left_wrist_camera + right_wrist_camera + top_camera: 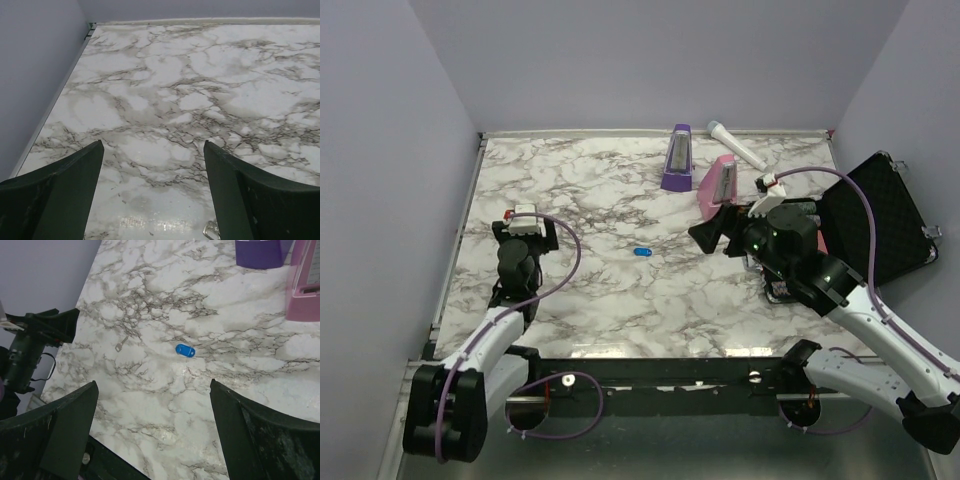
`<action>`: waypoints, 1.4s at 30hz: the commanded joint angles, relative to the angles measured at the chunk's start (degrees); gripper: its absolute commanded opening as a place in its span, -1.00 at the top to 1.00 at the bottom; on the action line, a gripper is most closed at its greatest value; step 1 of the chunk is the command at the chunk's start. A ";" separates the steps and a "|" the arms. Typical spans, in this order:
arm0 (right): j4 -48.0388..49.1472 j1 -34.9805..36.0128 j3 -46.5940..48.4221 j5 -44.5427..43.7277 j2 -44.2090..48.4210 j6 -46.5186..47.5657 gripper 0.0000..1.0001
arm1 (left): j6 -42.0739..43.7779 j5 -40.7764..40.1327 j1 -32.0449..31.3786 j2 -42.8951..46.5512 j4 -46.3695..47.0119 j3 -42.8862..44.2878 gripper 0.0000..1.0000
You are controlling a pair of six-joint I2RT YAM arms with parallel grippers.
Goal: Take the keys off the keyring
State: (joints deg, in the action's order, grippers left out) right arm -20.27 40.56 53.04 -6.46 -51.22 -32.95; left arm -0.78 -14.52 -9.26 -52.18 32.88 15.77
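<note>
A tiny bright-blue oval key [641,252] lies flat on the marble table [620,190] between the two arms. The right wrist view shows the blue key [184,350] ahead of my open, empty right gripper [153,382], which hovers to its right [715,230]. A small pale metal piece [121,344] lies apart, to the left of the key. My left gripper [527,232] is low at the table's left side, open [153,145], nothing between its fingers. A pale metal loop [212,232] lies by its right finger; I cannot tell whether it is the keyring.
A purple metronome [677,158] and a pink metronome [717,185] stand at the back, with a white microphone [737,145] behind them. An open black case [880,220] sits at the right edge. Walls enclose the table on three sides.
</note>
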 commanded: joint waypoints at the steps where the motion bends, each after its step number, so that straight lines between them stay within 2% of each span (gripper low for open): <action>1: 3.57 0.23 -1.01 -0.05 0.86 -0.10 -1.00 | 1.13 4.76 4.85 -6.95 14.56 -1.71 -0.78; 4: 2.52 0.31 -0.83 1.10 0.16 0.87 -1.00 | -2.21 5.91 6.00 -11.78 19.83 -2.15 -0.78; 12: -3.80 0.23 1.45 -3.55 -2.39 -0.80 -1.00 | -1.43 7.93 6.97 -21.46 33.45 -3.99 -0.82; 17: -5.39 0.31 0.58 -5.49 -2.48 -1.68 -1.00 | -1.07 10.48 7.15 -20.77 31.46 -3.73 -0.83; 22: -7.23 0.23 -1.44 -8.21 -2.04 -4.48 -1.00 | -1.07 10.13 7.15 -21.03 37.85 -6.80 -0.85; 26: -7.94 0.23 -2.85 -8.66 -0.99 -6.42 -1.00 | -0.72 10.13 7.06 -20.94 38.57 -7.24 -0.85; 29: -8.47 0.23 -3.38 -8.57 -0.28 -7.56 -1.00 | -0.54 8.11 6.36 -21.29 39.27 -7.42 -0.86; 32: -8.38 0.31 -4.08 -8.13 0.86 -8.27 -1.00 | -2.20 4.00 6.18 -21.21 35.77 -5.58 -0.88; 35: -8.64 0.23 -4.78 -7.96 1.47 -9.32 -1.00 | -3.53 0.38 6.01 -21.29 39.52 -7.41 -0.89; 37: -9.17 0.31 -5.05 -8.04 2.00 -9.94 -1.00 | -2.30 2.38 5.74 -21.64 39.20 -6.99 -0.92; 39: -9.08 0.23 -5.40 -7.78 2.79 -10.38 -1.00 | -1.51 5.28 6.09 -21.12 33.06 -4.27 -0.93; 42: -8.38 0.23 -5.84 -6.64 3.85 -10.47 -1.00 | -1.24 5.74 6.09 -21.12 39.59 -7.66 -0.91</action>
State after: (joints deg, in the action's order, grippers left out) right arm -27.75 40.56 48.49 -12.69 -49.08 -42.02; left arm -2.52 -10.59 -3.11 -73.30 67.75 10.13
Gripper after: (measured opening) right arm 0.998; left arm 0.965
